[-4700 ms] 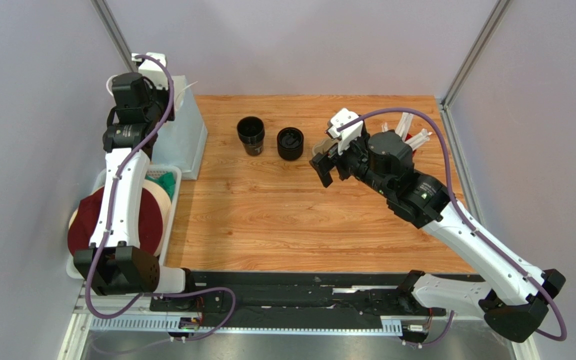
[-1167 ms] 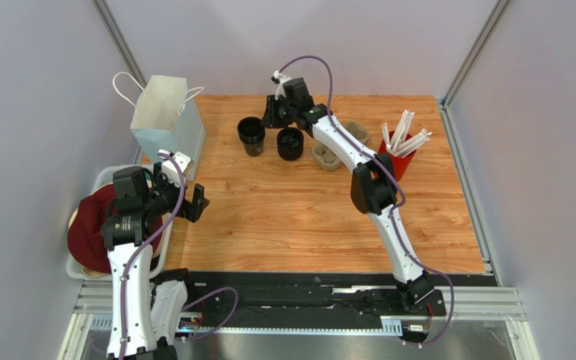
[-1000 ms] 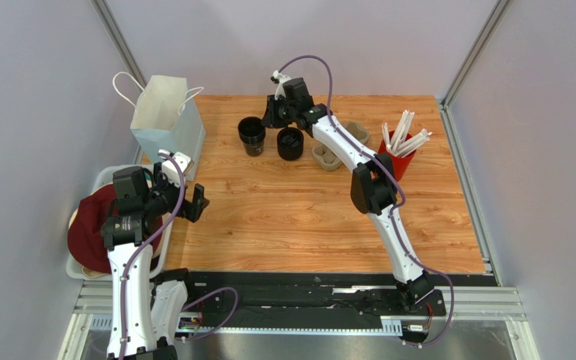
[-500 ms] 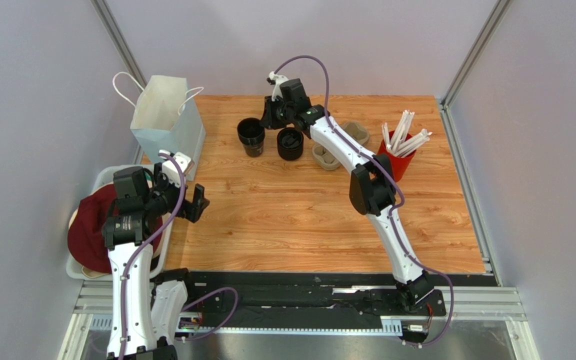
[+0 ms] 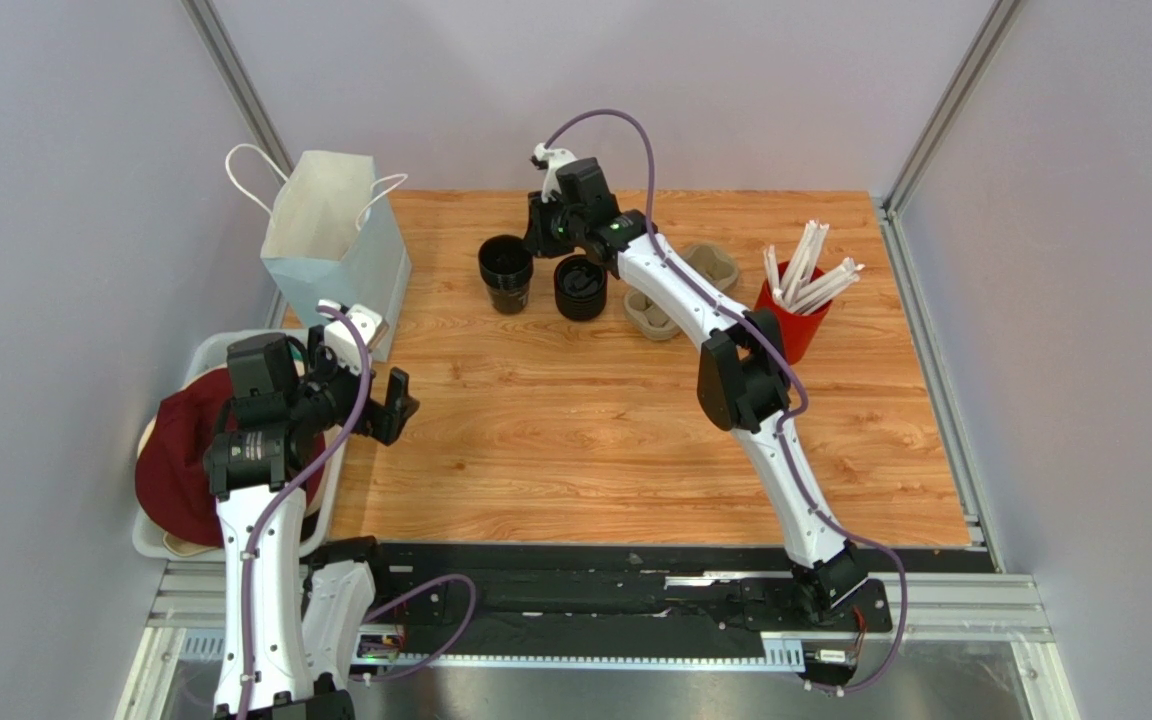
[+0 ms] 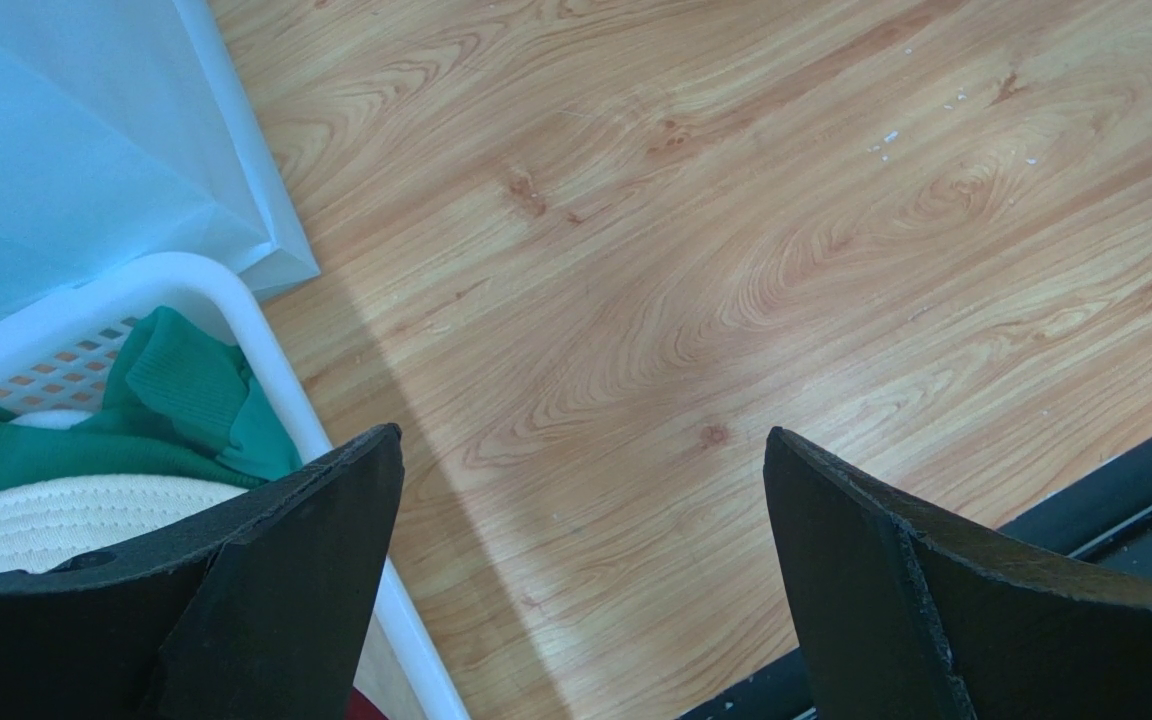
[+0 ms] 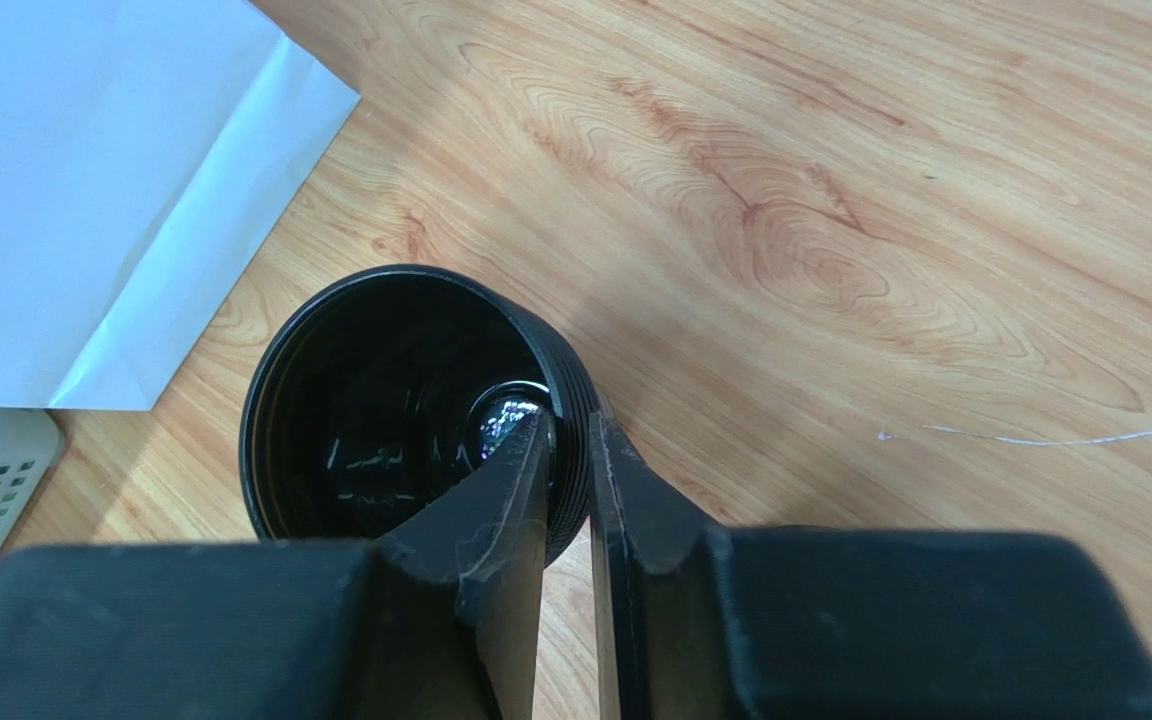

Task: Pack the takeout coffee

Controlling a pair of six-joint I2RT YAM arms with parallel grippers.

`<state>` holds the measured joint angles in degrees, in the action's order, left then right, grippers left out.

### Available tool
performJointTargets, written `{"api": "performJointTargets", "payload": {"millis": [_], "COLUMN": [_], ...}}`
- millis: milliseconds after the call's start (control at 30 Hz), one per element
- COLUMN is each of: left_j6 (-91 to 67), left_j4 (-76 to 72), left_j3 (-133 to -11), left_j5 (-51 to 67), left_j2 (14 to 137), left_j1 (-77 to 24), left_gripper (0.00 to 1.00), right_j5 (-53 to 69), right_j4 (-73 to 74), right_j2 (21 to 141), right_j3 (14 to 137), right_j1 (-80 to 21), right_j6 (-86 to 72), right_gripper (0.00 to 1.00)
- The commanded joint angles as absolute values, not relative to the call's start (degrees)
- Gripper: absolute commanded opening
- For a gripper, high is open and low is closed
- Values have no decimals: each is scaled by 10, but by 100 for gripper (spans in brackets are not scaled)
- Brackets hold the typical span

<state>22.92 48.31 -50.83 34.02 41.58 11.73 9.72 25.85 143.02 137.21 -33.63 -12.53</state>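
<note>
A stack of black cup lids stands at the back of the wooden table. Just left of it stands a stack of open black cups. My right gripper [image 5: 540, 252] reaches in from the right and is shut on the top cup's right rim [image 7: 567, 420], one finger inside and one outside. The stack of lids is out of the right wrist view. My left gripper [image 5: 372, 393] hangs open and holds nothing [image 6: 582, 438], over bare wood beside the basket. The white paper bag [image 5: 330, 225] stands open at the back left.
A white basket [image 5: 199, 360] with a maroon and cream hat and green cloth [image 6: 162, 390] sits at the left edge. A pulp cup carrier [image 5: 672, 300] and a red cup of white straws [image 5: 800, 300] stand at the back right. The bag's side [image 7: 102, 180] is close to the open cups.
Seconds ago the left arm stood at the bag and has come back to the basket; the right arm reached to the cups. In the last second the right wrist crept slightly left.
</note>
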Motion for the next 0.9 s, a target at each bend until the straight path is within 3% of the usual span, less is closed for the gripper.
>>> {"api": "performJointTargets", "payload": {"millis": [0, 467, 633, 867], "left_j6": [240, 241, 241, 241], "left_j4": [469, 467, 468, 466], "left_j3": [-504, -501, -502, -502], "left_j5": [348, 347, 346, 346], "left_j2": [417, 416, 416, 417], "left_j1": [122, 123, 123, 122], "left_gripper": [98, 98, 98, 98], "right_j5": [76, 76, 79, 49], "right_j4": [241, 242, 241, 237], "right_j2": [1383, 1375, 1369, 1371], "right_j3": [1400, 1399, 1391, 1383], "right_j1": [-339, -350, -359, -372], "right_j6": [-105, -83, -68, -53], "right_gripper": [19, 8, 23, 25]}}
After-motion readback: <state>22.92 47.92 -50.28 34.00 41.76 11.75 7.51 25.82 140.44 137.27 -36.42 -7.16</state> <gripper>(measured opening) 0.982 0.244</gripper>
